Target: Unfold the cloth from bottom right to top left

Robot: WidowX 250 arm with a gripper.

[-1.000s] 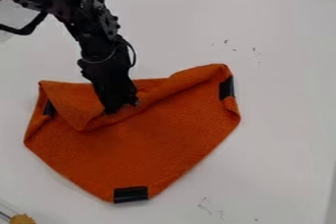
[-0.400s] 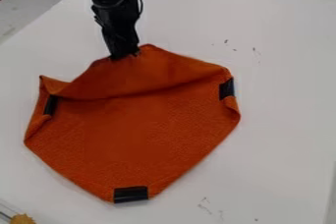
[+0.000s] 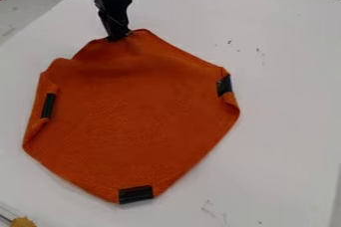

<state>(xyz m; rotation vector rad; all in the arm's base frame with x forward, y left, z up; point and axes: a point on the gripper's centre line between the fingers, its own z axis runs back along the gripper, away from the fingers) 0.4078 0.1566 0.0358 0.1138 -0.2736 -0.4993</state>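
The black gripper point(image 3: 119, 37) is at the upper left of the camera view, shut on the top edge of the orange cloth point(image 3: 136, 126). Most of the cloth lies spread on the white table, with a raised ripple below the held edge. Its left and right edges are folded inward. Black clips or strips sit at its left side, right side and bottom corner. The bit of cloth between the fingertips is hidden.
The white table point(image 3: 286, 96) extends around the cloth, with small dark marks at the upper right and bottom. A yellowish knobby object point(image 3: 23, 222) is at the bottom left corner. Dark items lie beyond the table's top right edge.
The gripper has moved up the view, drawing the cloth's top edge away from the middle. The folded-over upper part has opened out, and the side clips have shifted slightly.
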